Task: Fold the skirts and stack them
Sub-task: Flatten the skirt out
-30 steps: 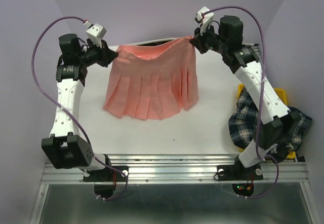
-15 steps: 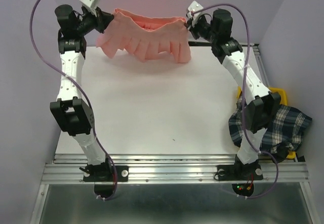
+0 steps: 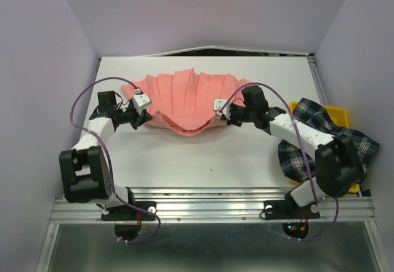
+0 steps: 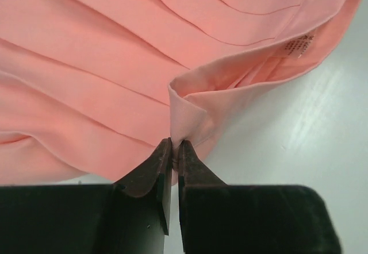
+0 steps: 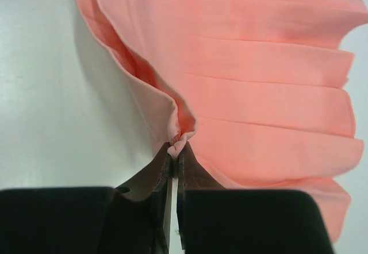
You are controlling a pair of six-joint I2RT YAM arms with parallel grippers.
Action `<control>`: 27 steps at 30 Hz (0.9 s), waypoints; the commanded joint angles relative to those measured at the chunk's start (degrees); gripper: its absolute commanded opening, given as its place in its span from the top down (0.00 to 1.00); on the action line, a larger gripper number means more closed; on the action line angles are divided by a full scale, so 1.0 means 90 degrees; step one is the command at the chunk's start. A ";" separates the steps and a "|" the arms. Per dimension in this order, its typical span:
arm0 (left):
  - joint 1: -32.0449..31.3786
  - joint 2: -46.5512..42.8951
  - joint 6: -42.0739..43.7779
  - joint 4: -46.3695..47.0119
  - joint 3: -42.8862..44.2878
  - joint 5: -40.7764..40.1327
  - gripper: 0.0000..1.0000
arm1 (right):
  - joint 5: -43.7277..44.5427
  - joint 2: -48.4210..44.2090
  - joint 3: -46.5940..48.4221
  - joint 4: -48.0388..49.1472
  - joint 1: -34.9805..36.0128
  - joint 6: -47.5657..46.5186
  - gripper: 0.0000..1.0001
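Observation:
The salmon-pink pleated skirt (image 3: 184, 98) lies spread on the white table (image 3: 203, 155), pleats fanning to the far side and the waistband sagging toward me. My left gripper (image 3: 148, 116) is shut on the waistband's left corner, which shows pinched between the fingertips in the left wrist view (image 4: 174, 146). My right gripper (image 3: 217, 113) is shut on the right corner, also seen in the right wrist view (image 5: 174, 147). Both grippers are a little above the table. The dark plaid skirt (image 3: 292, 162) hangs crumpled over the yellow bin at the right edge.
The yellow bin (image 3: 340, 113) stands at the table's right edge, mostly covered by the plaid skirt. Purple walls close in at the left, back and right. A metal rail (image 3: 209, 207) runs along the near edge by the arm bases.
Both grippers have swung the pink skirt from high at the back down toward me and laid it on the table, hem to the far side. The plaid skirt has not moved.

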 commanded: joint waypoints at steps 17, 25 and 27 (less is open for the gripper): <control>0.0008 -0.4028 0.4469 -0.4235 -0.1629 -0.0724 0.41 | 0.0386 -0.2705 -0.1256 -0.2103 0.1433 0.0194 0.09; 0.0018 -0.2764 -0.0496 -0.2243 -0.0340 -0.1241 0.41 | 0.1893 -0.0599 0.0879 -0.1732 0.0888 0.1972 0.34; 0.0018 -0.1982 -0.1268 -0.2029 -0.0105 -0.1241 0.40 | 0.1921 0.0387 0.1341 -0.1722 0.0818 0.2178 0.39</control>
